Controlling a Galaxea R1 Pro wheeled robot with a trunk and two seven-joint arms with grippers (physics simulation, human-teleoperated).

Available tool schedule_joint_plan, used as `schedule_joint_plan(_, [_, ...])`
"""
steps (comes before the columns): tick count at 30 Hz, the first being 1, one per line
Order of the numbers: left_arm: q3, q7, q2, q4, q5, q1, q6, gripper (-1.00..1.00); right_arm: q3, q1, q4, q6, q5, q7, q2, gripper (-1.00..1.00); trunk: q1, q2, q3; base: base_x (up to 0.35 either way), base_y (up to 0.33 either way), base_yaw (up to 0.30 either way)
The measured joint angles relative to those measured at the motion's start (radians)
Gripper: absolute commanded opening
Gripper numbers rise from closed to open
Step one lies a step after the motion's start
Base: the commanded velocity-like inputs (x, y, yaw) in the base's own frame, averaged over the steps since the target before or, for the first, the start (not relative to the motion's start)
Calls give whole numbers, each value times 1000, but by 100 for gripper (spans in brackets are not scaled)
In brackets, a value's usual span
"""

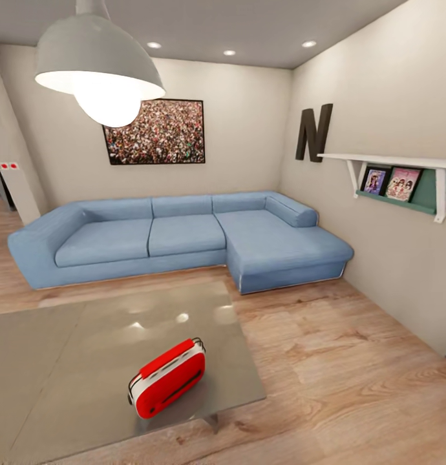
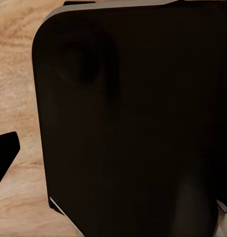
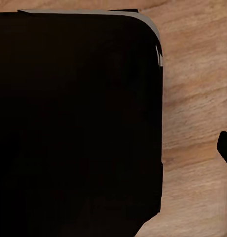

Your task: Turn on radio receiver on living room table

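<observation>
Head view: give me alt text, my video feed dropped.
A small red rounded radio receiver stands on a glossy grey-taupe low table, near its front right corner. Beyond it, a blue corner sofa lines the far wall under a framed crowd photo.

My head camera sits high, looking forward and slightly down across the worktop (image 1: 68, 361) toward the blue sofa (image 1: 184, 236) at twelve o'clock, with the dome lamp (image 1: 97, 61) close at eleven and the wall shelf (image 1: 404, 177) off at two. The left wrist camera is pressed up near a dark rounded panel (image 2: 133, 123), wood floor (image 2: 15, 69) beyond it. The right wrist camera has the same sort of black panel (image 3: 74, 123) close up, looking down on the floor. All three views share that light wood floor.
</observation>
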Motion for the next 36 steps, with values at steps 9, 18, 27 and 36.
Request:
schedule_joint_plan(9, [0,0,0,0,0,0,0,100,1,0,0,0,0,0,0,100,0,0,-7,0,0,197])
schedule_joint_plan(18, [0,0,0,0,0,0,0,100,1,0,0,0,0,0,-1,100,0,0,-15,0,0,196])
schedule_joint_plan(27, [1,0,0,0,0,0,0,100,1,0,0,1,0,0,0,100,0,0,-23,0,0,196])
schedule_joint_plan(36, [0,0,0,0,0,0,0,100,1,0,0,1,0,1,-1,100,0,0,-26,137,0,69])
